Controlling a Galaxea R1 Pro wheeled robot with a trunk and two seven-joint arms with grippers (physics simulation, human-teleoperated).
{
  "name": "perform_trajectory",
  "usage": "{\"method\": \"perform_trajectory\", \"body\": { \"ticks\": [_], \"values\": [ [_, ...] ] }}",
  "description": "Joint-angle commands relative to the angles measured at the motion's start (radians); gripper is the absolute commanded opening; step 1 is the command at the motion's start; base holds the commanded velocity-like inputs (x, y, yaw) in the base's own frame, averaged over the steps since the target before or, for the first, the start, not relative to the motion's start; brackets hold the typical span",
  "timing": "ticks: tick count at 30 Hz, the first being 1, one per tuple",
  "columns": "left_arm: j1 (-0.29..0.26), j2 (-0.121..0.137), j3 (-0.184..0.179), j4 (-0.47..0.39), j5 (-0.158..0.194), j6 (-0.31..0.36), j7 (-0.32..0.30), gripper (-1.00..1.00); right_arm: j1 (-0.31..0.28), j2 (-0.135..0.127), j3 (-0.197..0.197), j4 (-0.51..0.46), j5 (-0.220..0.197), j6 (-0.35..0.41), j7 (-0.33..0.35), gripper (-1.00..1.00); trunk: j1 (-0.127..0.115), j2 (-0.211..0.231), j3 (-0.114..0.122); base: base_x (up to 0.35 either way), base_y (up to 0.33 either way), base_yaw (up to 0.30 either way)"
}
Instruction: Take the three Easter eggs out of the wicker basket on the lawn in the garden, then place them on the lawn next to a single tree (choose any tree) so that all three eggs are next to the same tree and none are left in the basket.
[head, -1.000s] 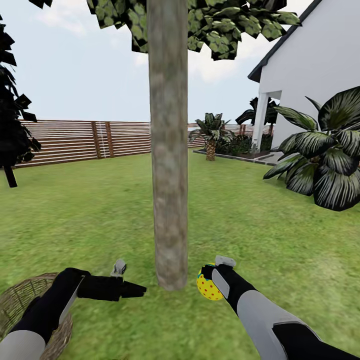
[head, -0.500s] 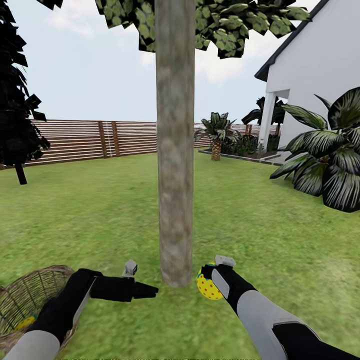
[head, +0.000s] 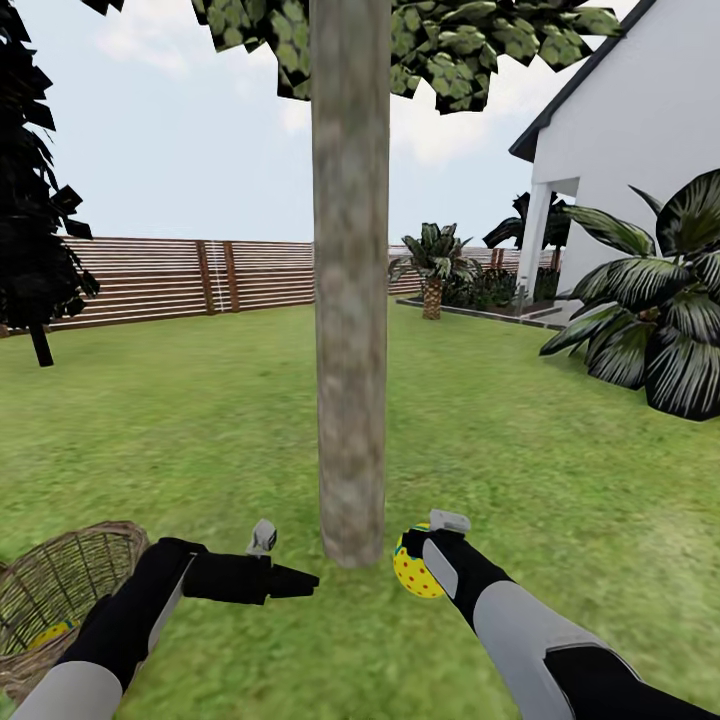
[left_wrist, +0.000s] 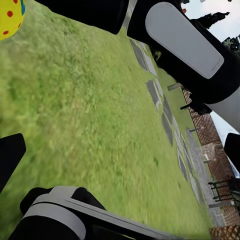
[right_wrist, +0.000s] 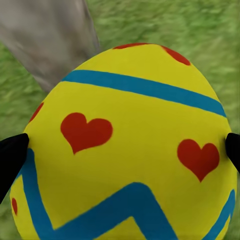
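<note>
A yellow Easter egg (head: 411, 578) with red marks and blue bands is held off the lawn (head: 200, 430), just right of the tree's grey-brown trunk (head: 350, 300), by my right gripper (head: 422, 558), which is shut on it. In the right wrist view that egg (right_wrist: 130, 145) sits between the two fingertips (right_wrist: 11, 154), with the trunk (right_wrist: 50, 35) close behind. My left gripper (head: 296, 580) hovers low, left of the trunk, open with nothing in it; its wrist view shows grass (left_wrist: 90, 115) and the held egg (left_wrist: 10, 17). The wicker basket (head: 75, 570) stands at the lower left with an egg (head: 45, 634) inside.
A black conifer (head: 35, 230) stands at the far left before a slatted wooden fence (head: 180, 280). A white house (head: 640, 160) and broad-leaved palms (head: 650, 320) close off the right side. Open grass stretches behind and around the trunk.
The camera has shifted, so the trunk and basket sit further right in the picture and more of the basket shows. The egg stays in my right gripper. My left gripper has edged toward the trunk.
</note>
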Motion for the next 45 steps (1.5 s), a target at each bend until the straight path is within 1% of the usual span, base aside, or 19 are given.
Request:
{"method": "perform_trajectory", "body": {
  "ticks": [1, 7, 9, 13, 15, 44, 45],
  "values": [
    [-0.001, 0.001, -0.002, -0.001, -0.002, 0.010, -0.004, 1.00, 0.000, 0.000, 0.005, -0.002, -0.008, 0.005, -0.006, -1.00, 0.004, -0.008, -0.004, 0.000, 0.000, 0.000],
    [-0.001, 0.002, -0.001, -0.001, -0.002, 0.010, -0.004, 1.00, 0.000, 0.000, 0.006, -0.001, -0.009, 0.008, -0.005, -1.00, 0.027, -0.050, -0.023, 0.000, 0.000, 0.000],
    [-0.001, 0.002, -0.001, 0.000, -0.002, 0.010, -0.004, 1.00, -0.001, 0.000, 0.006, 0.002, -0.010, 0.022, -0.005, -1.00, 0.034, -0.064, -0.029, 0.000, 0.000, 0.000],
    [-0.001, 0.003, -0.001, 0.000, -0.002, 0.010, -0.002, 1.00, -0.002, 0.000, 0.004, 0.005, -0.013, 0.129, -0.006, -1.00, 0.050, -0.092, -0.042, 0.000, 0.000, 0.000],
    [-0.001, 0.003, -0.001, -0.001, -0.002, 0.010, -0.002, 1.00, -0.002, 0.000, 0.003, 0.005, -0.014, 0.148, -0.007, -1.00, 0.057, -0.106, -0.048, 0.000, 0.000, 0.000],
    [0.000, 0.005, -0.001, -0.001, -0.004, 0.010, -0.005, 1.00, -0.002, 0.000, 0.004, 0.006, -0.010, 0.144, -0.009, -1.00, 0.169, -0.309, -0.139, 0.000, 0.000, 0.000],
    [0.000, 0.005, -0.001, -0.001, -0.004, 0.010, -0.005, 1.00, -0.002, 0.000, 0.004, 0.006, -0.010, 0.143, -0.009, -1.00, 0.169, -0.309, -0.143, 0.000, 0.000, 0.000]
  ]
}}
